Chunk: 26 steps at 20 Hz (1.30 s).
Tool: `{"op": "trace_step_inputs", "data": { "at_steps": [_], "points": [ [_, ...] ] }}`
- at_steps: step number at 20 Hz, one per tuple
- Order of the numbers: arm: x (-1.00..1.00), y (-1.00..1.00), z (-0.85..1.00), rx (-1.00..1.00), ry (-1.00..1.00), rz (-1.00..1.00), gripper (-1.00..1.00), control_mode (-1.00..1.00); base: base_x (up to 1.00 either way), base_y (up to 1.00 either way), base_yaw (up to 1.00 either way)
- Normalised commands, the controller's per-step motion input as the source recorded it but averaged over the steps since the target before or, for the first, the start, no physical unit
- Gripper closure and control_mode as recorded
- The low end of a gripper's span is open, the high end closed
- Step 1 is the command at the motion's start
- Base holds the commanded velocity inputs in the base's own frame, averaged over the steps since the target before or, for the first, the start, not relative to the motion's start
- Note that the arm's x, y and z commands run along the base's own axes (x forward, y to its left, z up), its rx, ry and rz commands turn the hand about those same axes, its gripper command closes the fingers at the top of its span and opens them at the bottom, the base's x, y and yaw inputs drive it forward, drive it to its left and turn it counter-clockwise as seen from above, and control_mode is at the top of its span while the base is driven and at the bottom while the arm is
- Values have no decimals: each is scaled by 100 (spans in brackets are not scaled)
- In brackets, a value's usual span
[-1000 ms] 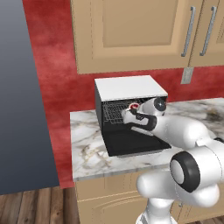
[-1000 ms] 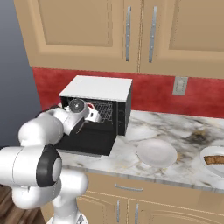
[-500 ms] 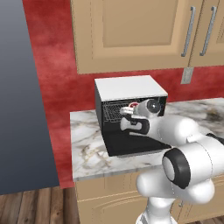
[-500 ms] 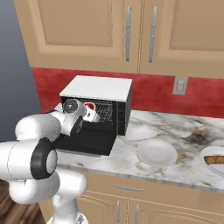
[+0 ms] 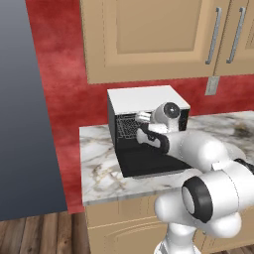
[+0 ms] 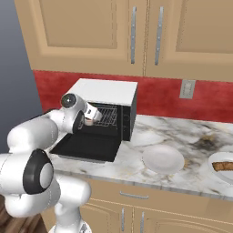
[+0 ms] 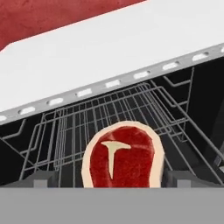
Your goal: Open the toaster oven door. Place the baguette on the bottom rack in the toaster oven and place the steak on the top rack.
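The toaster oven (image 6: 107, 107) stands on the marble surface (image 6: 182, 177) against the red wall (image 6: 159, 95), and everything here is placed from it. Nearest the camera, the toaster oven door (image 6: 86, 144) lies folded down flat in front of the oven's mouth, resting on the surface. Just above that door, at the mouth of the oven, the tool (image 6: 92, 113) reaches in from the open side; its jaws stand spread wide and released, with the two dark fingertips (image 7: 41, 180) well apart on either side of the steak (image 7: 124, 156). In the hand view the steak lies flat between those tips on the top rack (image 7: 109, 118), at its front edge, red with a pale rim and a pale T-shaped mark; whether the tips touch it cannot be told. Behind the steak the rack's wire grid runs back into the dark cavity, under the oven's white top (image 5: 146, 94). To the right of the oven, on the surface, sits an empty white plate (image 6: 163, 159). Farther right, at the surface's far end, a second plate (image 6: 223, 167) carries the baguette (image 6: 224, 166), well apart from the oven.
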Motion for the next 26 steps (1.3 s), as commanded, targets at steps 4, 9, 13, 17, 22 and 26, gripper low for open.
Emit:
{"op": "trace_step_inputs", "data": {
  "at_steps": [4,9,13,17,22,26],
  "points": [
    [-83,-31,-13,0,12,5,-100,-100,0,0,0],
    [-50,-15,-6,0,10,18,-100,-100,0,0,0],
    [4,1,-29,-11,17,28,-100,-100,0,0,0],
    [1,2,-54,-14,6,28,-100,-100,0,0,0],
    [10,30,-26,-8,-1,10,-100,-100,0,0,0],
    [31,39,-6,-4,-3,0,-100,-100,0,0,0]
  ]
}}
